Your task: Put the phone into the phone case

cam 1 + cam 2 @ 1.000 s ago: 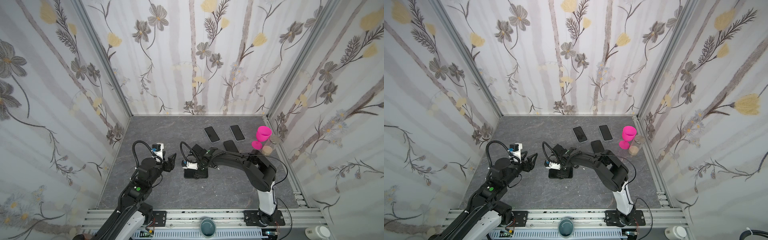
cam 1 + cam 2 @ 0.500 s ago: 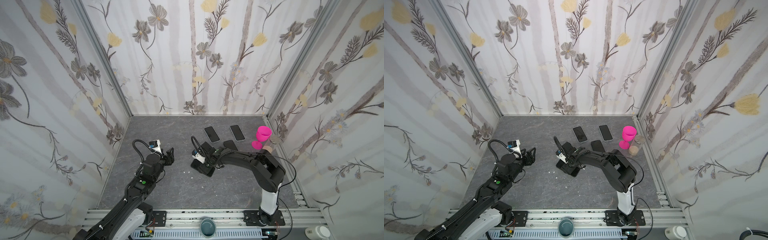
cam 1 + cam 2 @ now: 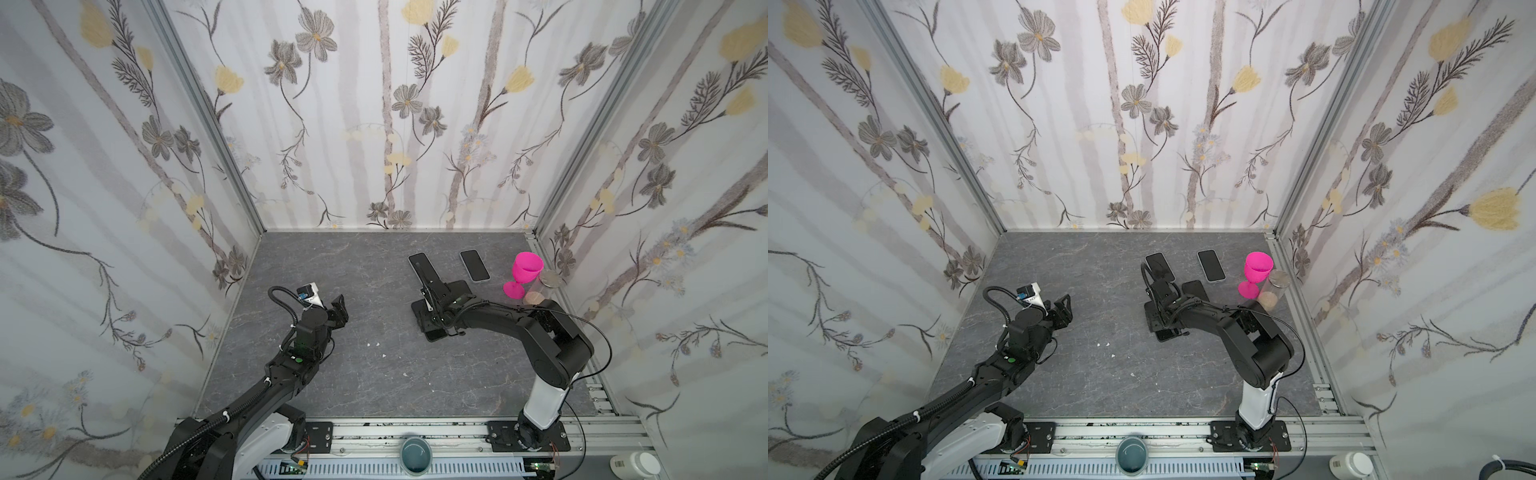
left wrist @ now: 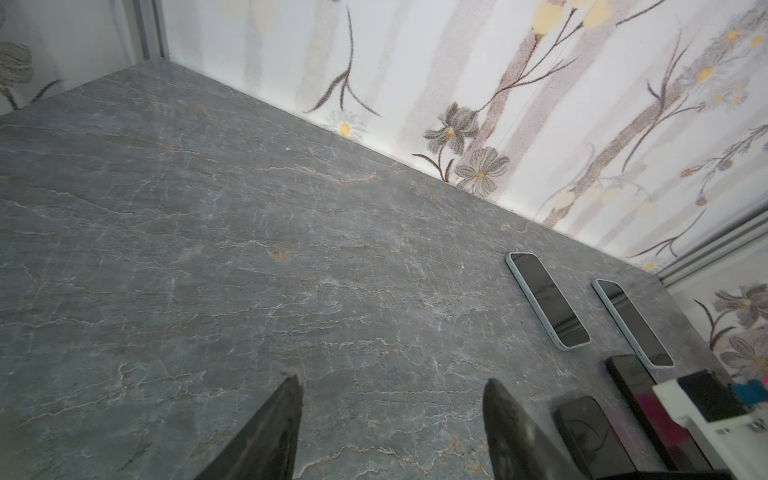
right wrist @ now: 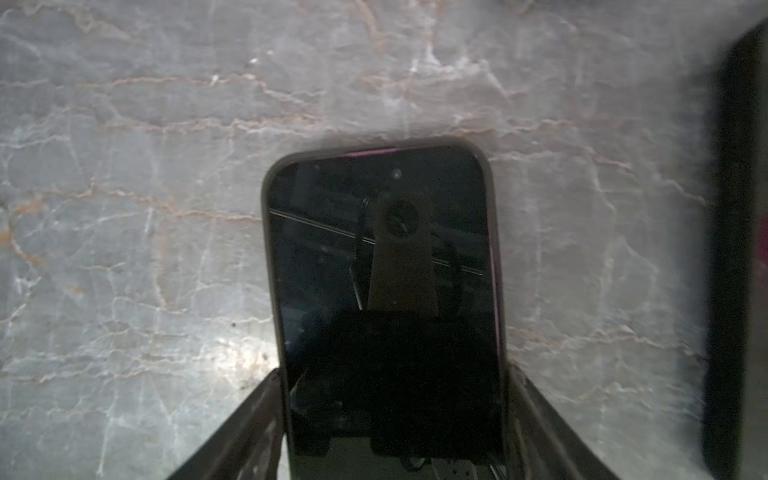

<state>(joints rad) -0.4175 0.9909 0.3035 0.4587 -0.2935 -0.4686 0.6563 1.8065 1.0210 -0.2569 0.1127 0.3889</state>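
Note:
A dark phone lies screen up inside a dark phone case, with a thin pink rim showing at the case's inner edge. In both top views it rests on the grey table right of centre, its end sticking out from under my right gripper. My right gripper is open, its fingers close along both long sides of the cased phone. A sliver of table shows beside one finger. My left gripper hovers open and empty over the table's left side, apart from the phone.
Two phones in light cases lie at the back. Another dark phone lies partly behind my right arm. A pink goblet and a clear jar stand by the right wall. White crumbs dot the table's middle.
My right gripper carried the cased phone from the table's centre to the right and its jaws have widened. My left gripper has come down a little, shifted slightly toward the back wall and turned a little.

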